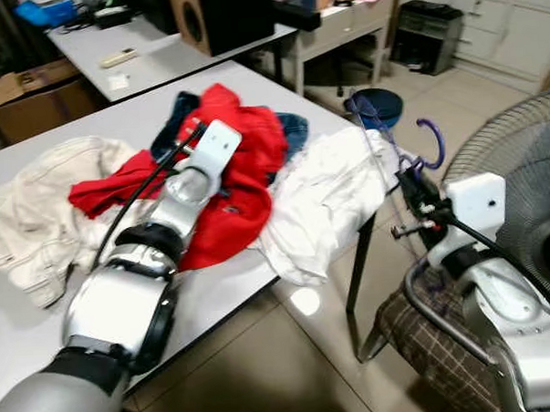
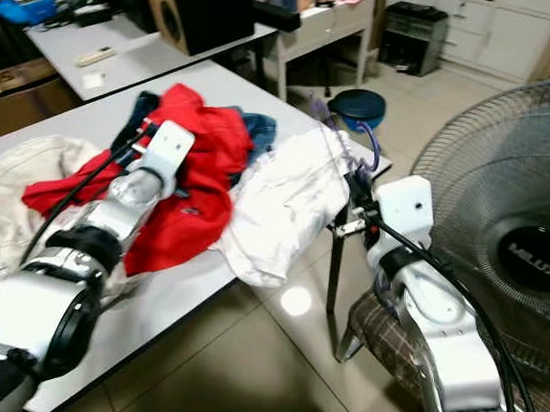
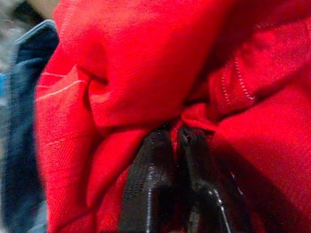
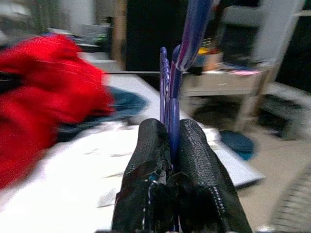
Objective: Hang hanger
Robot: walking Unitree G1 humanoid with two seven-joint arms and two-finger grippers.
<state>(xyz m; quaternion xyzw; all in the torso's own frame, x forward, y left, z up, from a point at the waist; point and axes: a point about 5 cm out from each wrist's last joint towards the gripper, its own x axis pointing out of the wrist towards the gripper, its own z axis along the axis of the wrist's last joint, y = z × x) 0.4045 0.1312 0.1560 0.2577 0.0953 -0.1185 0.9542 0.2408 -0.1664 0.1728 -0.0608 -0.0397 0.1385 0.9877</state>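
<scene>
A purple plastic hanger [image 1: 434,137] stands upright beside the table's right corner. My right gripper [image 4: 170,127] is shut on its neck, and the hook rises above the black fingers [image 1: 413,189]. A red garment [image 1: 246,162] lies crumpled in the middle of the white table [image 1: 224,299]. My left arm reaches across the table onto this garment. In the left wrist view my left gripper [image 3: 177,133] is shut, with a fold of the red cloth pinched between its tips.
A white garment [image 1: 329,194] hangs over the table's right edge and a beige one [image 1: 38,207] lies at the left. Blue jeans [image 1: 293,128] peek out behind the red cloth. A large fan [image 1: 520,177], a plaid-cushioned chair [image 1: 427,336] and a blue basin [image 1: 380,106] stand to the right.
</scene>
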